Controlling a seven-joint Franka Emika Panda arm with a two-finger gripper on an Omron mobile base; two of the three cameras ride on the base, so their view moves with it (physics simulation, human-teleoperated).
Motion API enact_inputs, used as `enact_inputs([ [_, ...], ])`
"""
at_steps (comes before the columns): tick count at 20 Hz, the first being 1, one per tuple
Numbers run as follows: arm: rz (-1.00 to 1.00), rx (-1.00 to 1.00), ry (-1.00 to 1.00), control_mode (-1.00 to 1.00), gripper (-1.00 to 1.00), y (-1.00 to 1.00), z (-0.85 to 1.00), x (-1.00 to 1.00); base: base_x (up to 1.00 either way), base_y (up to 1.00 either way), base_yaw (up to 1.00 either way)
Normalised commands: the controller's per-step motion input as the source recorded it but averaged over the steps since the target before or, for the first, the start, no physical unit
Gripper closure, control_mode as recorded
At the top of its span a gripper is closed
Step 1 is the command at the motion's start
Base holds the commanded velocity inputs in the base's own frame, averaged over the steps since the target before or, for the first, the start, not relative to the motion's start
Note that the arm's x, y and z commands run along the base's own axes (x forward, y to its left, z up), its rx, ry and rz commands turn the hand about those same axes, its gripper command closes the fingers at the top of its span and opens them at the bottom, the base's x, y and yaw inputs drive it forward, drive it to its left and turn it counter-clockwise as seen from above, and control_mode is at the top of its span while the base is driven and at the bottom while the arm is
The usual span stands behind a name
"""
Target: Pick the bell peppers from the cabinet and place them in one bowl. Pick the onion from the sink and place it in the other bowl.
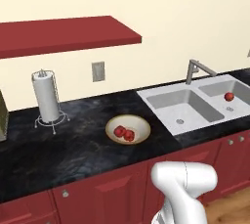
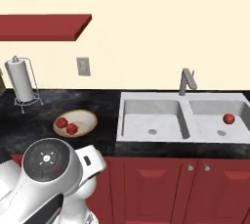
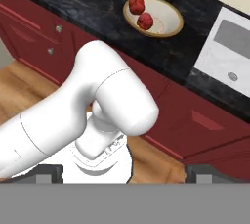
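Observation:
Two dark red bell peppers (image 1: 124, 133) (image 2: 67, 125) (image 3: 141, 13) lie side by side in the pale tan bowl (image 1: 142, 125) (image 2: 88, 119) (image 3: 171, 15) on the black counter, left of the sink (image 1: 161, 90) (image 2: 146, 97). In the sink's right basin rests the round red onion (image 1: 229, 96) (image 2: 228, 118). The long red cabinet (image 1: 63, 34) (image 2: 44, 26) hangs on the wall above. My gripper (image 3: 127, 173) is open and holds nothing, low in front of the base cabinets, pointing back over my own arm toward the counter. The other bowl is out of view.
A paper towel holder (image 1: 46, 98) (image 2: 22, 82) stands at the counter's back left, with a wall outlet (image 1: 98, 71) beside it. The grey faucet (image 1: 195, 69) (image 2: 185, 81) rises behind the sink. Red base cabinets (image 3: 205, 125) and wooden floor (image 3: 19, 86) lie below.

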Motion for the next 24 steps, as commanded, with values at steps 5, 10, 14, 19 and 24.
enact_inputs([
  [5,0.00,0.00,0.00,1.00,-1.00,0.00,0.00,0.00,0.19,-1.00,0.03],
  [10,0.00,0.00,0.00,1.00,-1.00,0.00,0.00,0.00,0.19,-1.00,0.02],
  [14,0.00,0.00,0.00,1.00,-1.00,0.00,0.00,0.00,0.17,-1.00,0.00],
  [19,0.00,0.00,0.00,1.00,-1.00,0.00,0.00,0.00,0.18,-1.00,0.00],
  [24,0.00,0.00,0.00,1.00,-1.00,0.00,0.00,0.00,0.25,-1.00,0.00],
])
